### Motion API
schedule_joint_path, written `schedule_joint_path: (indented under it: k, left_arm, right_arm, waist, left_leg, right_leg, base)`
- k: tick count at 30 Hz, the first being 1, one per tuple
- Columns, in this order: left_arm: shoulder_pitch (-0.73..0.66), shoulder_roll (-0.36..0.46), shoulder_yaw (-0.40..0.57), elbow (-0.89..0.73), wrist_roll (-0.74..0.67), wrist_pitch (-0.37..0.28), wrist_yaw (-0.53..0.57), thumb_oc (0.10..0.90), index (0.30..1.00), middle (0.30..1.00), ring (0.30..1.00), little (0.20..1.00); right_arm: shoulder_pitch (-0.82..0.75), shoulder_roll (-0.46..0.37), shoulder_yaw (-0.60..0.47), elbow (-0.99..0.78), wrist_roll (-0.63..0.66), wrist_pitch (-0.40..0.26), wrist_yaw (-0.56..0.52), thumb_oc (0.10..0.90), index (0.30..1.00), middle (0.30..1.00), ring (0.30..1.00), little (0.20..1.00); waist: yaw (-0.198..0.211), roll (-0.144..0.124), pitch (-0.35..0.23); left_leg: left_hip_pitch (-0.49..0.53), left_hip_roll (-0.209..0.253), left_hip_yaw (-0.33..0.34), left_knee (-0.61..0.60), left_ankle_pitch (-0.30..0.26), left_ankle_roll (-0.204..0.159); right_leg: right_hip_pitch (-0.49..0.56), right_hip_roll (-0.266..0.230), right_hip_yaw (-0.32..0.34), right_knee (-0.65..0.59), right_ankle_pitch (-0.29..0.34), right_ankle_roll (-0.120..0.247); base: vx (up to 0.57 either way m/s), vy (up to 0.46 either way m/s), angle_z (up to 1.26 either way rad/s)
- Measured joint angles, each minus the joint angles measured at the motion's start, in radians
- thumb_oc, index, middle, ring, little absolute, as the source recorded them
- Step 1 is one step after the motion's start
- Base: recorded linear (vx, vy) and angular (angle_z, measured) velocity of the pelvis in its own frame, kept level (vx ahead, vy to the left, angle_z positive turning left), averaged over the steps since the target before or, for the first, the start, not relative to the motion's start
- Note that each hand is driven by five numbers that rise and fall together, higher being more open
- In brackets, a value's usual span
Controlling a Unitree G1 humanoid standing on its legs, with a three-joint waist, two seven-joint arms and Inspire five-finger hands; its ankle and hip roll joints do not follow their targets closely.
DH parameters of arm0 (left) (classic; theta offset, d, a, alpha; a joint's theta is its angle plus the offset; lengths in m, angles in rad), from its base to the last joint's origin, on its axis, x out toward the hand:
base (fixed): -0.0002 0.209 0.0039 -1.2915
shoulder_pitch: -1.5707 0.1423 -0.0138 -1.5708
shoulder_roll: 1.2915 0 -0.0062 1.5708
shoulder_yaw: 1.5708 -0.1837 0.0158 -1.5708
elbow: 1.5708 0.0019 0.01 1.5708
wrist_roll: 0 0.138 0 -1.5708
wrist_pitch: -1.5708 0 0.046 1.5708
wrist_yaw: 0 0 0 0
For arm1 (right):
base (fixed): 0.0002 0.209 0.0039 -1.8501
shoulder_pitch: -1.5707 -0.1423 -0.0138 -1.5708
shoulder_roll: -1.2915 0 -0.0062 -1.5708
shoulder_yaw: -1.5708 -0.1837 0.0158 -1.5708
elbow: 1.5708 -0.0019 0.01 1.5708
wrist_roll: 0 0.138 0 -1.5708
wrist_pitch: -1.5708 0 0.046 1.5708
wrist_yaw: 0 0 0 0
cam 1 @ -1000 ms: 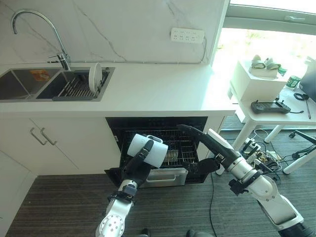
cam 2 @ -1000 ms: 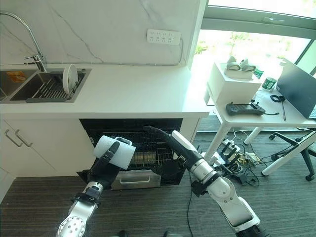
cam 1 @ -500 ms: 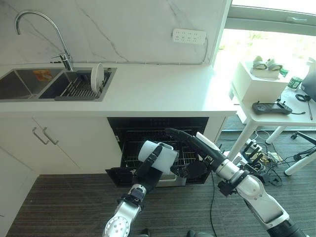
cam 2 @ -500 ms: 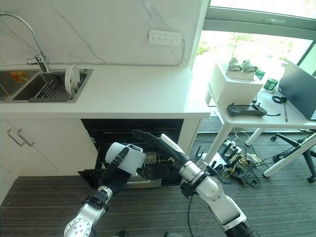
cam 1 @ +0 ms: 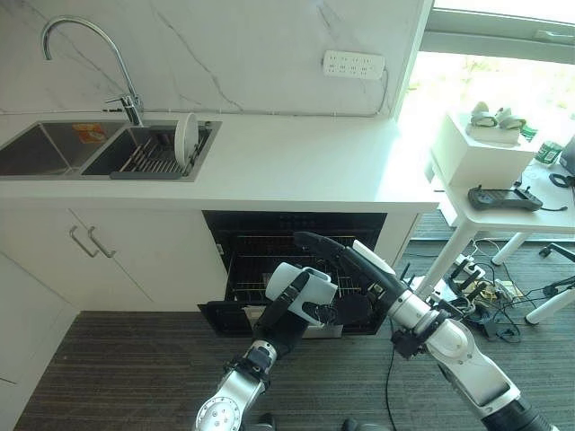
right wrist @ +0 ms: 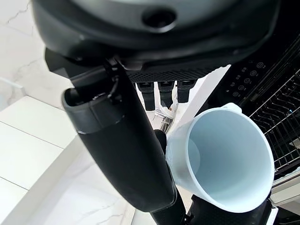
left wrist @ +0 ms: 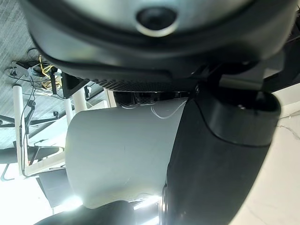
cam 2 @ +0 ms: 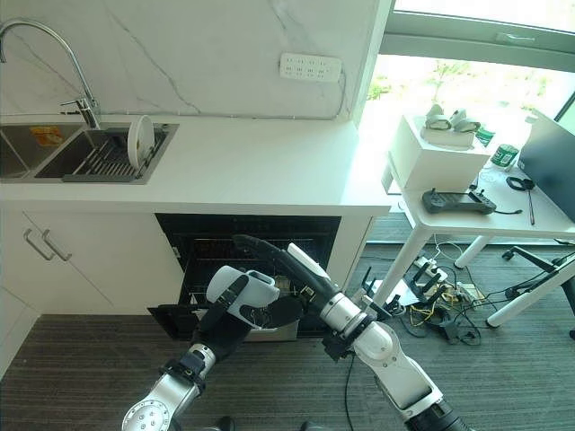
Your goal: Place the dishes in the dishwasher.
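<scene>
Left hand (cam 1: 289,305) curled in grasp, right hand (cam 1: 346,261) flat, fingers straight.

Kitchen counter by a bright window, with a cluttered side table

A white countertop (cam 1: 296,166) ran under a marbled wall carrying a white socket strip (cam 1: 353,65). A curved chrome tap (cam 1: 85,54) stood over a double steel sink (cam 1: 40,148). White cabinet doors with bar handles (cam 1: 90,242) sat below the sink. Beside the counter's end stood a white table (cam 2: 503,215) holding a white box (cam 2: 434,153) and a black controller (cam 2: 458,200). Tangled cables (cam 2: 431,310) lay on the dark striped floor (cam 1: 117,377) under the table.
</scene>
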Motion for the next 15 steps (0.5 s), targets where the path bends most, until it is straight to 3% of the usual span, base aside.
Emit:
schedule_joint_path:
  k: [15]
  left_arm:
    - [-0.007,-0.002,0.024,-0.001,-0.038,-0.069,0.0,0.4,0.3,0.3,0.3,0.3]
  right_arm:
    - [0.002,0.064,0.009,0.077,0.056,0.007,0.001,0.8,0.9,0.9,0.9,0.9]
  waist:
    - [-0.003,0.003,0.016]
  left_leg:
    - [0.0,-0.002,0.0,0.0,0.0,0.0]
  right_leg:
    - [0.001,-0.002,-0.002,0.0,0.0,0.0]
  base:
    - [0.0,0.0,0.0]
